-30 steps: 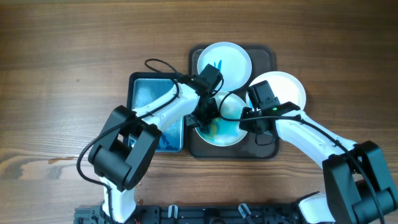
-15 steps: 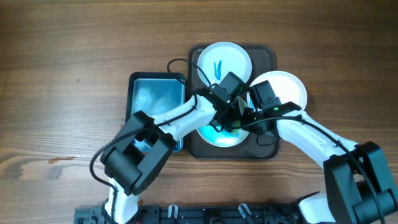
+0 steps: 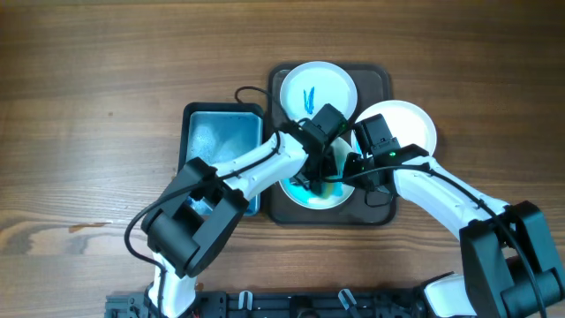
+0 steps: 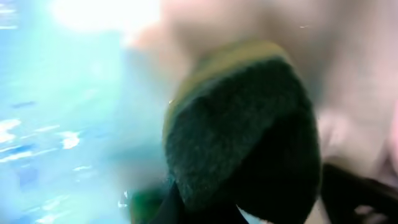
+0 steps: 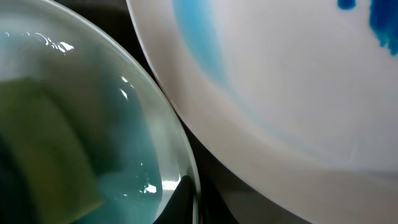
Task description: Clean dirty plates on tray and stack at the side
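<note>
Left tool (image 3: 318,177) covers the near plate (image 3: 309,200) (sponge (image 4: 242,124) blurred).

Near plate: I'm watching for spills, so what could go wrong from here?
1. The near plate holds bluish water under the sponge; hard scrubbing could slop it onto the tray.
2. The right plate overhangs the tray's edge beside the right gripper; a bump could tip it.

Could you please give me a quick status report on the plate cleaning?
Left claw shut on sponge, on front plate. Right claw at its rim, grip unclear. Back plate smeared blue. Both claws crowd the tray.
</note>
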You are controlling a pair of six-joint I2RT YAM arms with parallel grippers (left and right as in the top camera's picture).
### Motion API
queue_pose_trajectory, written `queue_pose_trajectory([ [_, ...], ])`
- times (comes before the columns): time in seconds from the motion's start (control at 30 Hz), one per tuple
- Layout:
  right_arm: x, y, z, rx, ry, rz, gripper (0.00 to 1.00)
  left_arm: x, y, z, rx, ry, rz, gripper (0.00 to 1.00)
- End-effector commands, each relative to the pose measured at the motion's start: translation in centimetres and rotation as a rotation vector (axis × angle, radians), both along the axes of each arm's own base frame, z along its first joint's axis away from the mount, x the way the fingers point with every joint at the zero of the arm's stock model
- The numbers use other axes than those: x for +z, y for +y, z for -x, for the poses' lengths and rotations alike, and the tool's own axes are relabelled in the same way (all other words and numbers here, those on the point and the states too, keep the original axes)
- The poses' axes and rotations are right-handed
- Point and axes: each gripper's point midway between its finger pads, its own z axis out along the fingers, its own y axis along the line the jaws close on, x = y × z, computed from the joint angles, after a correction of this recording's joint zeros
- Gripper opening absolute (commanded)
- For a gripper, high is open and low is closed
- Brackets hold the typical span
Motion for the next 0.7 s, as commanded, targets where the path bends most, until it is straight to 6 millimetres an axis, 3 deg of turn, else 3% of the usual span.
queue_pose_trajectory([
  [0.0, -1.6, -1.2, 0.9, -0.008, 0.034, 0.074, 0.04, -2.6, 8.5, -1.0, 0.069, -0.071, -0.383, 0.04],
  [0.1, -1.6, -1.2, 0.9, -0.008, 0.033, 0.074, 0.04, -1.8, 11.5, -1.7, 0.066, -0.141, -0.544, 0.04],
  [0.17, -1.6, -1.2, 0.8, -0.008, 0.033, 0.073, 0.04, -1.4, 12.0, -1.8, 0.066, -0.155, -0.571, 0.04],
  [0.27, -1.6, -1.2, 0.9, -0.008, 0.034, 0.073, 0.04, -1.0, 11.2, -1.7, 0.071, -0.146, -0.520, 0.04],
  [0.4, -1.6, -1.2, 0.9, -0.007, 0.034, 0.074, 0.04, 0.4, 8.0, -0.9, 0.082, -0.081, -0.311, 0.04],
  [0.47, -1.6, -1.2, 0.9, -0.007, 0.034, 0.074, 0.04, 1.9, 6.5, -0.8, 0.091, -0.065, -0.198, 0.04],
  [0.6, -1.6, -1.2, 0.9, -0.002, 0.035, 0.076, 0.04, 6.1, 5.9, -1.4, 0.091, -0.079, -0.037, 0.04],
  [0.67, -1.6, -1.2, 0.9, 0.019, 0.031, 0.080, 0.04, 9.0, 9.6, -2.1, 0.168, -0.108, -0.049, 0.04],
])
